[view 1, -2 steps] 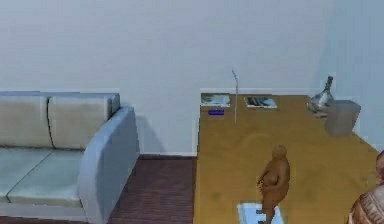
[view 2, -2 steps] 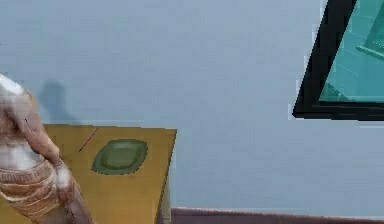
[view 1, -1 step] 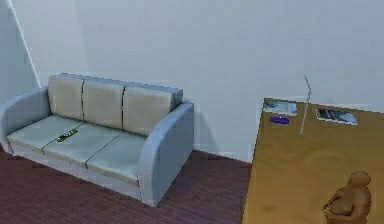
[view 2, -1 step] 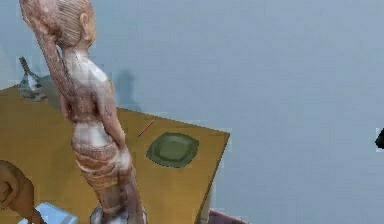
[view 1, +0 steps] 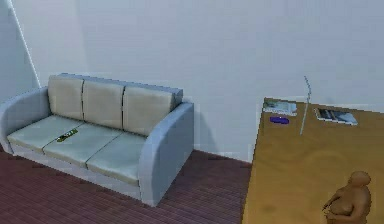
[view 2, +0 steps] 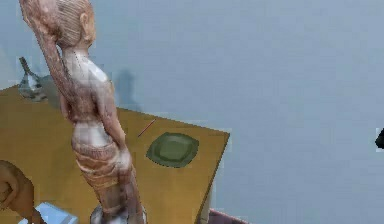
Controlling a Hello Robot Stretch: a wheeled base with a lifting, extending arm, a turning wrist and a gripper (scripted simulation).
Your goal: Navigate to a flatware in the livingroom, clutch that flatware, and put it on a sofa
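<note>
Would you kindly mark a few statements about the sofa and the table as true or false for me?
1. The sofa has three back cushions. True.
2. The small dark thing lies on the sofa's right seat cushion. False: it lies on the seat cushion at the forward view's left.
3. A green plate rests on the wooden table. True.
4. The tall statue lies flat on the table. False: it stands upright.
</note>
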